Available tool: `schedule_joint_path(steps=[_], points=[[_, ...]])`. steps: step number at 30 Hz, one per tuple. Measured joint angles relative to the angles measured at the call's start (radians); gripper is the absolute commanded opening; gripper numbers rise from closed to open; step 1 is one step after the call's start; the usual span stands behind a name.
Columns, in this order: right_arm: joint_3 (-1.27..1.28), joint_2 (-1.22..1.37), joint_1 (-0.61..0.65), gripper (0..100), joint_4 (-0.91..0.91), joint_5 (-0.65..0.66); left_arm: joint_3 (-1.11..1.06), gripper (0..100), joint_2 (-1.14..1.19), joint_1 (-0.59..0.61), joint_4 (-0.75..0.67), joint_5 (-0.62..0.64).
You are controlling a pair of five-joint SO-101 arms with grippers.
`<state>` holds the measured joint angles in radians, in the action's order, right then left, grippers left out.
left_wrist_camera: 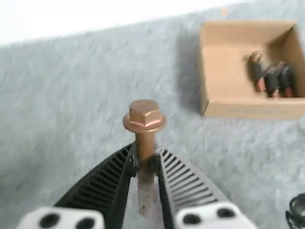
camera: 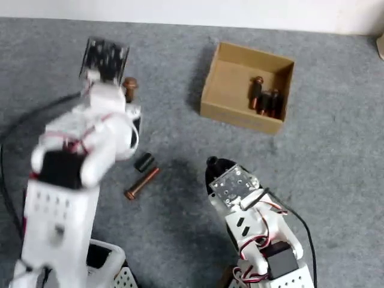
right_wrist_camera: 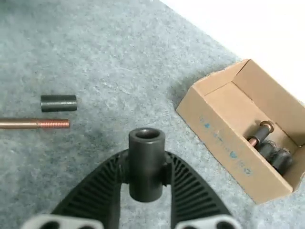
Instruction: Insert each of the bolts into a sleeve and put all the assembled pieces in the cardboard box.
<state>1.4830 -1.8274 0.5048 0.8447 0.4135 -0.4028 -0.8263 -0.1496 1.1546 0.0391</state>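
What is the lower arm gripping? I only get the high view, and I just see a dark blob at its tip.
Observer: A black sleeve, clamped in the right gripper with its open bore showing.
Operator: And the copper knob by the other arm?
Observer: That is the hex head of a bolt; the left gripper is shut on its shank just behind the head.

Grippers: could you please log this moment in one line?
left gripper: shut on bolt | right gripper: shut on sleeve | cardboard box: assembled pieces inside
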Motion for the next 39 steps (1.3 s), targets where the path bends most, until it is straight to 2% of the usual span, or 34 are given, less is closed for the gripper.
schedule_joint_path(steps=[4,8,13,20,27,33,39], points=[[0.0,-0.005,0.003,0.5,-0.002,-0.068,-0.276,0,-0.258,-0.072,-0.166,0.0],[0.0,-0.005,0.077,0.5,-0.015,-0.095,-0.489,0,-0.48,-0.13,-0.295,0.005],[0.0,-0.005,0.13,0.5,-0.015,-0.101,-0.697,0,-0.681,-0.189,-0.433,0.147],[0.0,-0.005,0.138,0.5,-0.021,-0.101,-0.905,1,-0.795,-0.258,-0.626,0.367],[0.0,-0.005,0.138,0.5,-0.021,-0.101,-1.074,1,-0.872,-0.345,-0.738,0.479],[0.0,-0.005,0.138,0.5,-0.021,-0.101,-1.165,1,-0.962,-0.396,-0.77,0.522],[0.0,-0.005,0.138,0.5,-0.021,-0.101,-1.238,1,-0.976,-0.396,-0.895,0.528]])
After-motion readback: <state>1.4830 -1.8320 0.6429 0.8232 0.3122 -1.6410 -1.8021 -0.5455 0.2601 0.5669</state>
